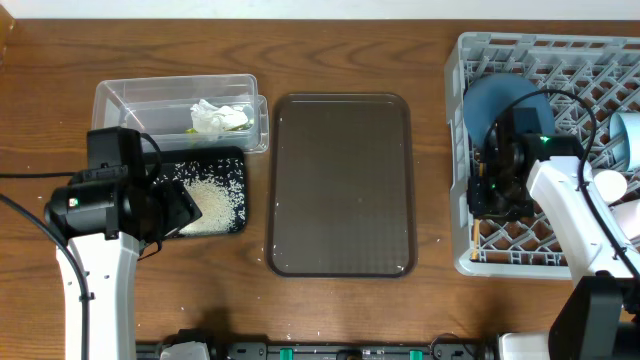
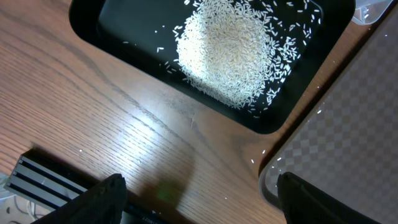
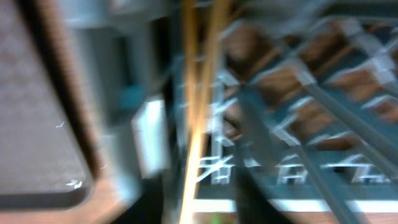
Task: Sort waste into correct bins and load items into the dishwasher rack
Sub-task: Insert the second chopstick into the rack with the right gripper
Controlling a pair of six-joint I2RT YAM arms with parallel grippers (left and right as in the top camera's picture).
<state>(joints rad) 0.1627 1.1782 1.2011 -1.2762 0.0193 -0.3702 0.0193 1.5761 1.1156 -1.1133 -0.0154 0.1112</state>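
The left gripper [image 2: 198, 193] hovers above the black tray's near edge, its fingers spread wide with nothing between them. The right gripper [image 1: 497, 190] hangs over the left side of the dishwasher rack [image 1: 580, 70]. Its wrist view is blurred, showing the chopsticks [image 3: 198, 143] against the lattice, but whether they are pinched I cannot tell. On the wooden table [image 1: 340, 310], a brown serving tray [image 1: 340, 180] lies in the middle. Rice [image 2: 227, 53] is heaped in the black tray. The clear tub [image 1: 140, 100] holds the tissue [image 1: 212, 113] and wrapper [image 1: 238, 120]. The dark blue plate [image 1: 490, 105] stands in the rack.

A brown wood-grain table [image 1: 350, 310] fills the view, with soft glare on its varnished top.
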